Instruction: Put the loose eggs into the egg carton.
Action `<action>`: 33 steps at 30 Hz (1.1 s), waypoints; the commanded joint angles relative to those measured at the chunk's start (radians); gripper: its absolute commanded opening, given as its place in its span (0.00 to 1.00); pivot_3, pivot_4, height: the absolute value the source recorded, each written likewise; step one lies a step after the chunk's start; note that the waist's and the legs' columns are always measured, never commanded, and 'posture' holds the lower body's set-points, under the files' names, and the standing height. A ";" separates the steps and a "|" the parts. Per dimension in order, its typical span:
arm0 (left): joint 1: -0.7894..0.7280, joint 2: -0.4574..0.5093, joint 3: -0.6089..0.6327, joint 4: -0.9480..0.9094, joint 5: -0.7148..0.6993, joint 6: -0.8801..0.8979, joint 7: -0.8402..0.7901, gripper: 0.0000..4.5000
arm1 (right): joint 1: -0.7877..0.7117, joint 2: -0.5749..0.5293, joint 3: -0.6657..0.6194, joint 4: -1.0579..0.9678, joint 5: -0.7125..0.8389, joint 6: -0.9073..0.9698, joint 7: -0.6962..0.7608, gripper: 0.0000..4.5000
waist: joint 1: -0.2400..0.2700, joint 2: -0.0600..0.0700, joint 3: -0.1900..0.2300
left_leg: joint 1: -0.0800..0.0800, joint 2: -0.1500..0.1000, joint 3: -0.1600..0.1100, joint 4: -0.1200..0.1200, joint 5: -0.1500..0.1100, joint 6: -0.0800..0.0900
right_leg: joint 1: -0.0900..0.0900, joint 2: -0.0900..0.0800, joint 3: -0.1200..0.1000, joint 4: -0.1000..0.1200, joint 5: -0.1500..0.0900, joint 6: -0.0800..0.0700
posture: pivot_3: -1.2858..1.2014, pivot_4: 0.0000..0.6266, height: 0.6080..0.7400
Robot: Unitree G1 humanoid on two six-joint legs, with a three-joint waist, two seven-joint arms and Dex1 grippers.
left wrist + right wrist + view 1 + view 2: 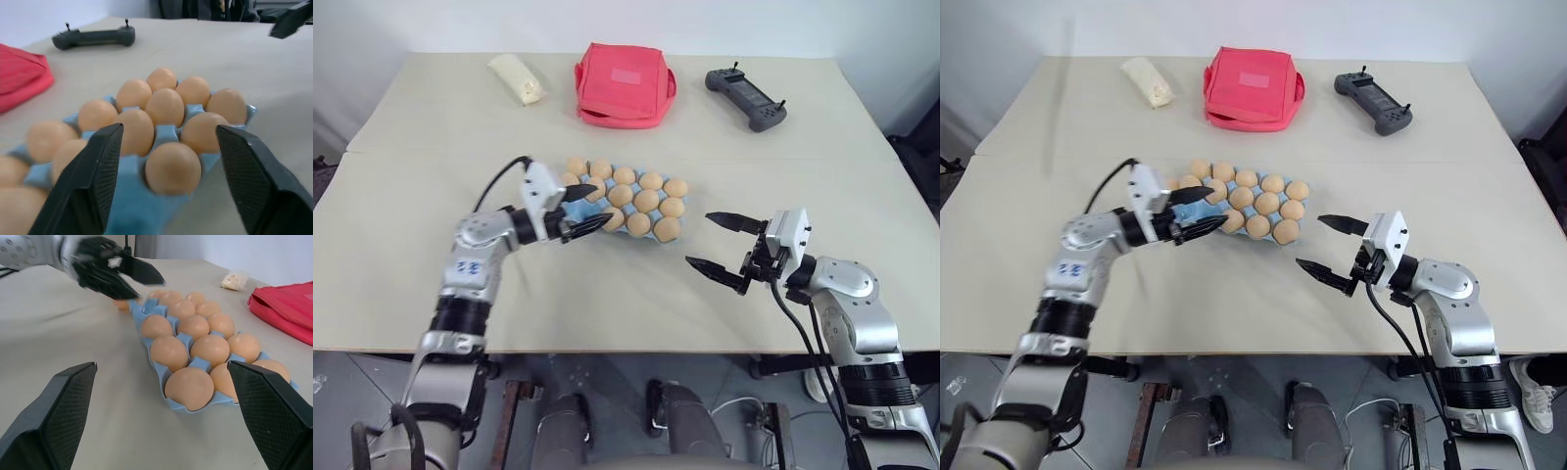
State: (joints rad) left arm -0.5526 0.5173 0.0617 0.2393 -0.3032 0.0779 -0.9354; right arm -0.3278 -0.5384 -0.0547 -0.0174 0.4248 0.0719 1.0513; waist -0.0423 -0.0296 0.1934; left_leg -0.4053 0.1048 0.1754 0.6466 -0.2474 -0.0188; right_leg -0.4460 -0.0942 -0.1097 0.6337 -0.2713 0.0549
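Carton (644, 227) sits mid-tabletop, long axis running left-right, most cups w/ eggs (646, 201), a few at front left empty. Left claw (584, 209) at its left end, open, nothing held, the nearer one. Right claw (722, 242) open, empty, just off its right end.

Tan eggs (646, 201) fill most of the blue egg carton (188, 364) mid-table.

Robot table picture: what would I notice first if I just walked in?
The light blue moulded egg carton mostly filled with smooth tan-orange eggs sits mid-table. The robot's black-fingered left hand is open at the carton's end, while the right hand hovers open beside it. A bright red fabric pouch lies at the far edge.
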 commanded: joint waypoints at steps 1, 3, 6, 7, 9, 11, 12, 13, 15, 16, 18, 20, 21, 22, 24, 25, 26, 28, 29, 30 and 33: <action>0.086 0.073 0.110 -0.128 -0.058 0.029 0.012 0.98 | -0.036 0.010 0.003 0.007 0.024 -0.005 0.022 1.00 | 0.002 0.000 0.000 | 0.000 0.000 0.000 0.001 0.000 0.000 | 0.000 0.000 0.000 0.000 0.000 0.000 | 0.52 0.24 1.00; 0.164 0.107 0.158 -0.174 -0.055 0.027 0.035 0.98 | -0.049 0.016 0.011 0.018 0.025 -0.005 0.033 1.00 | 0.006 0.000 0.000 | 0.000 0.000 0.000 0.001 0.000 0.000 | 0.000 0.000 0.000 0.000 0.000 0.000 | 0.52 0.24 1.00; 0.323 0.144 0.293 -0.216 -0.052 0.015 0.091 0.98 | -0.065 0.028 0.023 0.028 0.030 0.001 0.049 1.00 | 0.010 0.000 0.000 | 0.000 -0.001 0.000 0.001 -0.001 -0.001 | 0.000 -0.002 0.000 0.000 0.000 0.000 | 0.52 0.24 1.00; 0.381 0.154 0.341 -0.220 -0.055 0.018 0.107 0.98 | -0.071 0.033 0.027 0.029 0.032 0.006 0.053 1.00 | 0.007 0.000 0.000 | 0.000 -0.001 0.000 0.001 -0.001 -0.001 | 0.000 -0.003 0.000 -0.002 0.000 0.000 | 0.52 0.24 1.00; 0.459 0.159 0.399 -0.219 -0.058 0.019 0.132 0.98 | -0.078 0.038 0.032 0.030 0.033 0.010 0.060 1.00 | 0.009 0.000 0.000 | 0.000 0.000 0.000 0.000 -0.001 0.001 | 0.000 -0.003 0.000 -0.002 0.000 0.000 | 0.52 0.24 1.00; 0.525 0.149 0.439 -0.210 -0.066 0.019 0.145 0.98 | -0.083 0.041 0.038 0.031 0.030 0.014 0.062 1.00 | 0.013 0.000 0.000 | 0.000 0.000 0.000 0.000 -0.002 0.000 | -0.001 -0.003 0.000 -0.002 -0.001 -0.001 | 0.52 0.24 1.00; 0.552 0.142 0.451 -0.208 -0.072 0.027 0.151 0.98 | -0.085 0.042 0.040 0.031 0.028 0.015 0.062 1.00 | 0.014 0.000 0.000 | 0.000 0.000 0.000 0.000 -0.002 0.000 | -0.001 -0.003 -0.001 -0.002 -0.001 -0.001 | 0.52 0.24 1.00; 0.568 0.138 0.456 -0.209 -0.077 0.033 0.155 0.98 | -0.087 0.043 0.041 0.032 0.027 0.015 0.062 1.00 | 0.016 0.000 0.000 | 0.000 0.000 0.000 0.000 -0.003 -0.001 | 0.000 -0.003 -0.001 -0.003 -0.001 -0.002 | 0.52 0.24 1.00; 0.594 0.127 0.457 -0.211 -0.073 0.029 0.171 0.98 | -0.089 0.044 0.042 0.032 0.028 0.016 0.065 1.00 | 0.018 0.000 0.000 | -0.001 0.000 0.000 0.000 -0.005 -0.004 | 0.000 -0.004 -0.002 -0.004 -0.001 -0.002 | 0.52 0.24 1.00; 0.598 0.120 0.452 -0.210 -0.068 0.023 0.181 0.98 | -0.090 0.043 0.042 0.032 0.028 0.015 0.067 1.00 | 0.018 0.000 0.000 | -0.001 0.000 0.000 0.000 -0.005 -0.004 | 0.000 -0.004 -0.002 -0.005 -0.001 -0.001 | 0.52 0.24 1.00; 0.582 0.102 0.435 -0.206 -0.058 0.013 0.207 0.98 | -0.094 0.041 0.040 0.030 0.029 0.012 0.072 1.00 | 0.016 0.000 0.000 | -0.001 0.000 0.000 0.000 -0.006 -0.003 | 0.000 -0.004 -0.001 -0.006 0.000 -0.001 | 0.52 0.24 1.00; 0.548 0.091 0.407 -0.200 -0.053 0.013 0.223 0.98 | -0.098 0.039 0.040 0.029 0.029 0.005 0.082 1.00 | 0.015 0.000 0.000 | -0.001 0.000 0.001 0.000 -0.006 -0.003 | 0.000 -0.004 -0.001 -0.006 0.000 -0.001 | 0.52 0.24 1.00; 0.531 0.088 0.393 -0.195 -0.049 0.014 0.228 0.98 | -0.100 0.038 0.041 0.029 0.027 0.001 0.087 1.00 | 0.016 0.000 0.000 | -0.001 0.000 0.001 -0.001 -0.006 -0.003 | 0.000 -0.004 -0.001 -0.006 0.000 -0.001 | 0.52 0.24 1.00; 0.498 0.084 0.368 -0.181 -0.040 0.013 0.230 0.98 | -0.102 0.037 0.042 0.030 0.024 -0.004 0.091 1.00 | 0.016 0.000 0.000 | -0.001 0.000 0.000 -0.001 -0.006 -0.003 | 0.000 -0.004 -0.001 -0.006 0.000 -0.001 | 0.52 0.24 1.00; 0.430 0.080 0.321 -0.138 -0.012 -0.003 0.239 0.98 | -0.106 0.039 0.042 0.030 0.020 -0.006 0.089 1.00 | 0.017 0.000 0.000 | -0.001 0.000 0.000 -0.001 -0.006 -0.003 | 0.000 -0.003 -0.002 -0.006 0.000 -0.001 | 0.52 0.24 1.00; 0.391 0.079 0.295 -0.106 0.007 -0.019 0.241 0.98 | -0.108 0.040 0.042 0.029 0.018 -0.005 0.087 1.00 | 0.016 0.000 0.000 | -0.001 0.000 0.000 0.000 -0.006 -0.003 | 0.000 -0.003 -0.002 -0.005 0.000 -0.001 | 0.52 0.24 1.00; 0.355 0.078 0.277 -0.074 0.019 -0.026 0.246 0.98 | -0.109 0.041 0.041 0.027 0.017 -0.004 0.084 1.00 | 0.016 0.000 0.000 | -0.001 0.000 0.001 0.000 -0.006 -0.003 | 0.000 -0.003 -0.002 -0.005 0.000 -0.001 | 0.52 0.24 1.00; 0.299 0.075 0.250 -0.020 0.031 -0.034 0.248 0.98 | -0.111 0.043 0.042 0.025 0.016 -0.003 0.080 1.00 | 0.013 0.000 0.000 | -0.001 0.000 0.001 0.000 -0.005 -0.003 | 0.000 -0.003 -0.001 -0.005 0.000 -0.001 | 0.52 0.24 1.00; 0.276 0.074 0.235 0.006 0.037 -0.044 0.239 0.98 | -0.112 0.044 0.042 0.023 0.016 -0.002 0.077 1.00 | 0.009 0.000 0.000 | -0.001 0.000 0.002 0.000 -0.005 -0.002 | 0.000 -0.002 -0.001 -0.005 0.000 0.000 | 0.52 0.24 1.00; 0.246 0.072 0.218 0.044 0.045 -0.053 0.231 0.98 | -0.114 0.045 0.041 0.022 0.013 -0.004 0.072 1.00 | 0.008 0.000 0.000 | -0.001 0.000 0.002 0.000 -0.003 0.001 | 0.000 -0.002 -0.001 -0.005 0.001 0.000 | 0.52 0.24 1.00; 0.172 0.061 0.172 0.142 0.066 -0.093 0.211 0.98 | -0.117 0.050 0.039 0.018 0.009 -0.011 0.057 1.00 | 0.011 0.000 0.000 | -0.001 0.000 0.003 -0.001 -0.003 0.001 | 0.000 -0.001 -0.001 -0.005 0.001 0.000 | 0.52 0.24 1.00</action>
State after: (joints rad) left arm -0.3606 0.5808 0.2451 0.3552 -0.2492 0.0207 -0.7141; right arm -0.4285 -0.4933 -0.0042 0.0318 0.4265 0.0788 1.1169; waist -0.0309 -0.0296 0.1933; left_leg -0.4060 0.1052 0.1787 0.6459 -0.2508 -0.0183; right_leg -0.4464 -0.0952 -0.1112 0.6289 -0.2708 0.0550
